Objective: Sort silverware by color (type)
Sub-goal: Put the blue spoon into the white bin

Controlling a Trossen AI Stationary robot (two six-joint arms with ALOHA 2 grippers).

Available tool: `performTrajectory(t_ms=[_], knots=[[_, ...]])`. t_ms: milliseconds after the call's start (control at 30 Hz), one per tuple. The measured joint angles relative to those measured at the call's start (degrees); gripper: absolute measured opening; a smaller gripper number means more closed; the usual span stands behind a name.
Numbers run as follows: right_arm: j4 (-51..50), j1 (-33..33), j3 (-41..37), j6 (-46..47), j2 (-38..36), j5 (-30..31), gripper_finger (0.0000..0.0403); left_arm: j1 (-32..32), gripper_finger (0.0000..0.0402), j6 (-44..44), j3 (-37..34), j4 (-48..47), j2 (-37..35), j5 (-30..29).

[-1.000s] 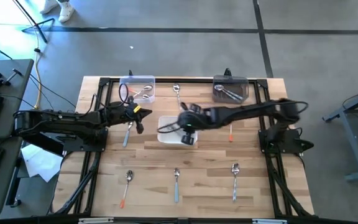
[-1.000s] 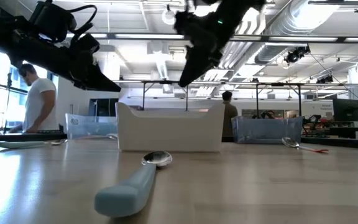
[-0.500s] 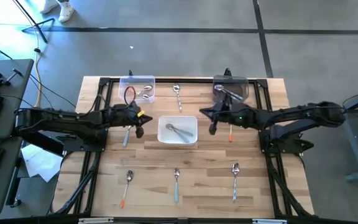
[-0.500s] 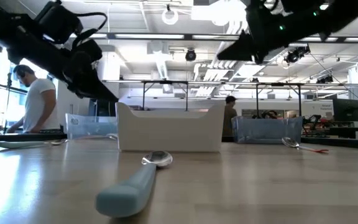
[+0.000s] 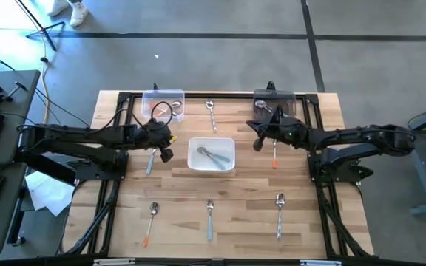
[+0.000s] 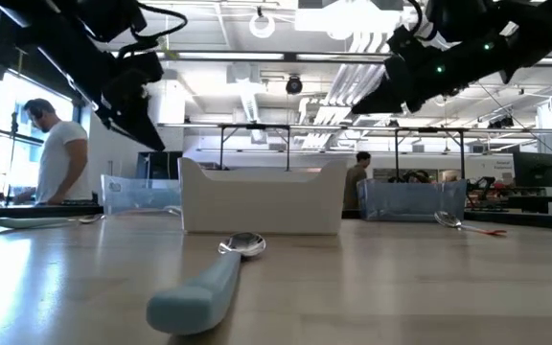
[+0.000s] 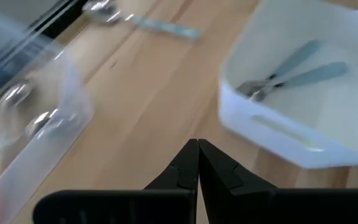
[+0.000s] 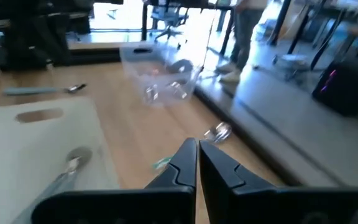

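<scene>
The white bin (image 5: 211, 156) stands mid-table and holds two light blue spoons (image 7: 291, 68). A clear bin (image 5: 163, 103) at the far left holds spoons, and a grey bin (image 5: 274, 106) at the far right holds silver ones. Loose spoons lie flat on the table: a blue one (image 5: 150, 159) and a blue one (image 5: 211, 114), an orange one (image 5: 274, 155), and three along the near edge (image 5: 210, 219). My left gripper (image 5: 166, 154) hovers shut and empty left of the white bin, above the table (image 7: 197, 149). My right gripper (image 5: 256, 145) hovers shut and empty right of the white bin (image 8: 197, 149).
Black frame rails run along the table's edges (image 5: 117, 118). Bare wood lies between the white bin and the near row of spoons. In the low view a blue spoon (image 6: 209, 278) lies close to the camera. People stand in the room beyond the table.
My right gripper has left the space above the white bin and swung toward the table's right and far side; it now hovers near the grey bin. Two blue spoons show in the white bin where the gripper had covered it.
</scene>
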Motion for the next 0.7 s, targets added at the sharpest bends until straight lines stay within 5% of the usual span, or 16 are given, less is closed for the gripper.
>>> performTrajectory(t_ms=[300, 700], knots=[[-2.72, -3.83, 3.99, -5.05, -0.01, -2.05, 0.0002, -0.03, 0.0009, -10.72, 4.79, -16.60, 0.11, -2.34], [-9.28, -6.73, 3.97, -1.24, 0.00, -3.54, 0.0002, 0.54, 0.0111, -17.94, 4.89, -25.47, 0.13, -0.38]])
